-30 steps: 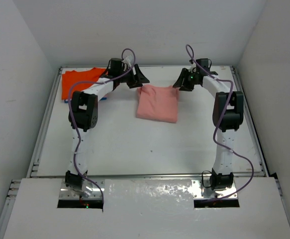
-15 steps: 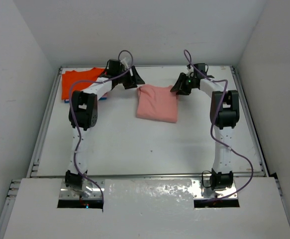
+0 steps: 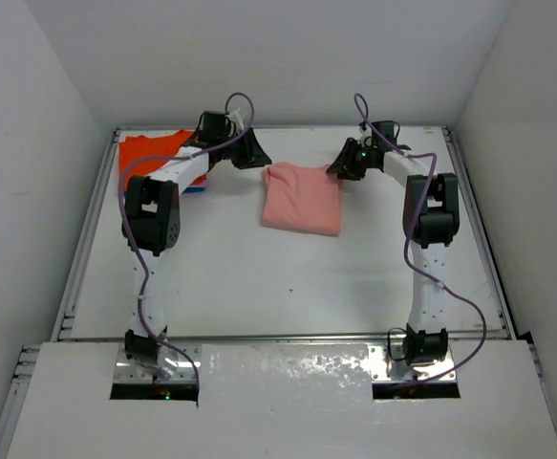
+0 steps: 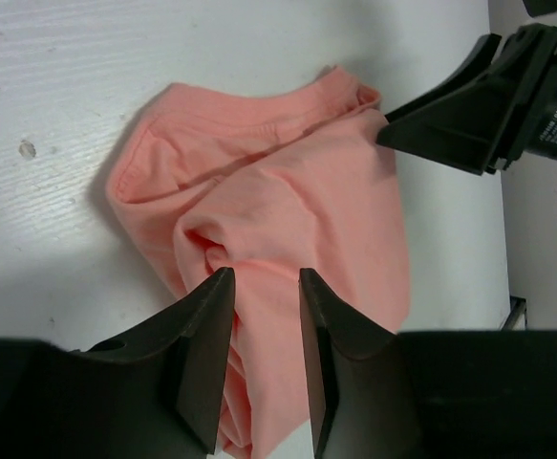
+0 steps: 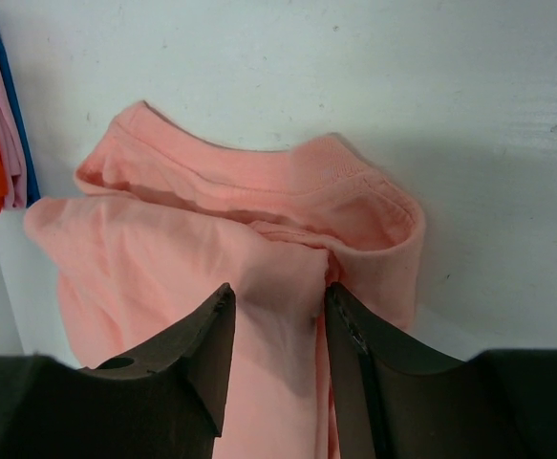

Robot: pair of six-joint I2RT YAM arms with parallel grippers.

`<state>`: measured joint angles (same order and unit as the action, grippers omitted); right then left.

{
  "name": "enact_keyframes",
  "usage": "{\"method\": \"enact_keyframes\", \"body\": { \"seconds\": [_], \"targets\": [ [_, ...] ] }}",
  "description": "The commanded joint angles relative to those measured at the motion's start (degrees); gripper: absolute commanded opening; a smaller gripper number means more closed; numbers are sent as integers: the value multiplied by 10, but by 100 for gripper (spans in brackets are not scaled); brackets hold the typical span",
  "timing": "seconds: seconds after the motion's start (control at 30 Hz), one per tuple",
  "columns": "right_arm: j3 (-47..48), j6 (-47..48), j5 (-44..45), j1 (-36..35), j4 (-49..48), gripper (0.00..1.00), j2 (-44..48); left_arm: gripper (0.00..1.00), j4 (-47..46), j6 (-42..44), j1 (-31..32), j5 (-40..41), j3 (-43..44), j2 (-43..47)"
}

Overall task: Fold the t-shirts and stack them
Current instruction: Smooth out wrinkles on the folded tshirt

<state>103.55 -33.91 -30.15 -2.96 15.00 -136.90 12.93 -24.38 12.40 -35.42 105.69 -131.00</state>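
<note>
Pink t-shirt [image 3: 302, 199] lies under both fingertip pairs, its length trailing behind them. Right gripper [image 5: 278, 289] part-open at a fold; left gripper [image 4: 265, 274] part-closed, hold undeterminable.

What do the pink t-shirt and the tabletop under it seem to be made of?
Pink t-shirt: soft knit cloth, likely cotton jersey, matte. It creases and slumps, and has a stitched collar band. Tabletop: hard board painted white, perhaps wood. Faint streaks and small chips show in the paint.
</note>
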Motion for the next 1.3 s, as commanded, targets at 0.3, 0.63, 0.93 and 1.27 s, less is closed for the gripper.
{"method": "enact_keyframes", "body": {
  "seconds": [0.3, 0.63, 0.93, 1.27],
  "targets": [
    [14, -7, -10, 1, -23, 41, 6, 37, 29, 19, 12, -20, 52, -22],
    [10, -7, -8, 1, -24, 40, 7, 38, -21, -9, 21, -24, 48, -60],
    [17, -5, -9, 4, -22, 37, -4, 38, -72, -46, 21, -26, 96, -97],
    [-19, -31, 33, 9, -59, 0, 24, 35, -84, -58, 17, -21, 101, -89]
  ]
}}
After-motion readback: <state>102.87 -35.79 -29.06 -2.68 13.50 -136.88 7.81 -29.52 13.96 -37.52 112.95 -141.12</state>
